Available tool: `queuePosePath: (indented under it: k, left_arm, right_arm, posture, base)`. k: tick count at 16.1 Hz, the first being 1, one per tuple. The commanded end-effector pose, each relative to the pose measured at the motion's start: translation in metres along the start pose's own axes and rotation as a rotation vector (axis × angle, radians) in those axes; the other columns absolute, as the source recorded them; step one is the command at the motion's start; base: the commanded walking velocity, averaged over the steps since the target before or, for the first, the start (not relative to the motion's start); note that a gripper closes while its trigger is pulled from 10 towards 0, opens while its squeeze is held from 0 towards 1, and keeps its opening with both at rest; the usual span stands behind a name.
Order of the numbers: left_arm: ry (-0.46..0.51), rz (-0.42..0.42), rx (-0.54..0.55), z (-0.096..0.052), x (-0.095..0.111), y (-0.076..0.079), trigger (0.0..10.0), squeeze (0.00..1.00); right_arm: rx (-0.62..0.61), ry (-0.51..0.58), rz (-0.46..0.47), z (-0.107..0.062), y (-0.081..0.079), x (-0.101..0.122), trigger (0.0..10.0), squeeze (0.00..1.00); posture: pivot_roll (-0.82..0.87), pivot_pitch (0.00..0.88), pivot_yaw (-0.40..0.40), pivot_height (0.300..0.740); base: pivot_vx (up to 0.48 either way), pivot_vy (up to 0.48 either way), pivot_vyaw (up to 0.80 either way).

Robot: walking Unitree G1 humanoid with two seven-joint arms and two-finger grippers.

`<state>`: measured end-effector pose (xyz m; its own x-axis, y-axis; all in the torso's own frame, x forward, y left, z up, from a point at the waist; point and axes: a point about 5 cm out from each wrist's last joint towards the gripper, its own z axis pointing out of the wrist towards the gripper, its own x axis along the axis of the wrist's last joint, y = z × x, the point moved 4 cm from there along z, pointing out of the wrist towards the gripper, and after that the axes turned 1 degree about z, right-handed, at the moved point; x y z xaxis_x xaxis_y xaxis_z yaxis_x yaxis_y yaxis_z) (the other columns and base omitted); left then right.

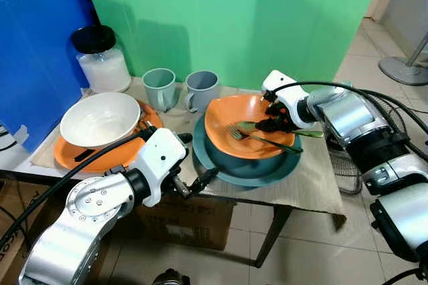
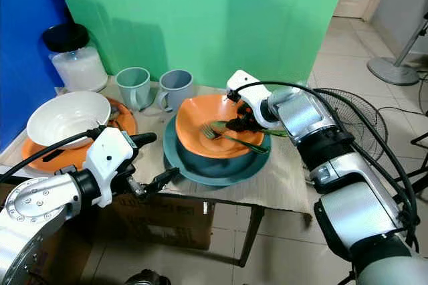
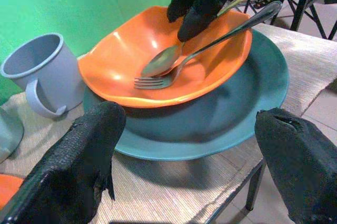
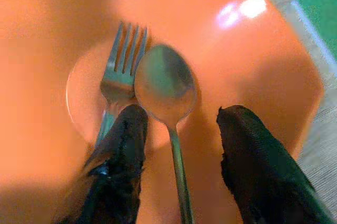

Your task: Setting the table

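This looks like a room in a home rigged up for a trial: a small cloth-covered table (image 1: 314, 184) laid with plates, bowls and two mugs (image 1: 180, 89), green (image 1: 234, 11) and blue boards (image 1: 33, 57) propped behind it, tiled floor (image 1: 374, 51), a cardboard box (image 1: 187, 221) underneath, a floor fan (image 2: 364, 121) beside.

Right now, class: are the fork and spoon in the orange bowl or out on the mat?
In. The fork and spoon lie in the orange bowl, with the open right gripper straddling the spoon.
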<state>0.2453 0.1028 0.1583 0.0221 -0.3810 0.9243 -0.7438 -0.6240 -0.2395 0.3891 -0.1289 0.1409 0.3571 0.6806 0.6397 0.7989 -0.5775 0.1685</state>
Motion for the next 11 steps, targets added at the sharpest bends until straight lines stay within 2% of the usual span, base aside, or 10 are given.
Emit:
queuePosePath:
  k: [1, 11]
  left_arm:
    - [-0.016, -0.002, -0.019, 0.001, -0.003, 0.003, 10.0, 0.0]
    - [-0.059, 0.021, -0.046, 0.001, -0.01, 0.005, 10.0, 0.0]
  right_arm:
    - [-0.022, -0.011, -0.017, -0.003, 0.004, 0.005, 0.0, 0.0]
    - [-0.035, -0.107, -0.092, 0.002, 0.003, -0.009, 0.0, 0.0]
  posture:
    - [-0.04, 0.0, 0.031, 0.74]
    - [-0.05, 0.0, 0.028, 0.74]
  base:
    - [0.0, 0.0, 0.0]
    - [0.0, 0.0, 0.0]
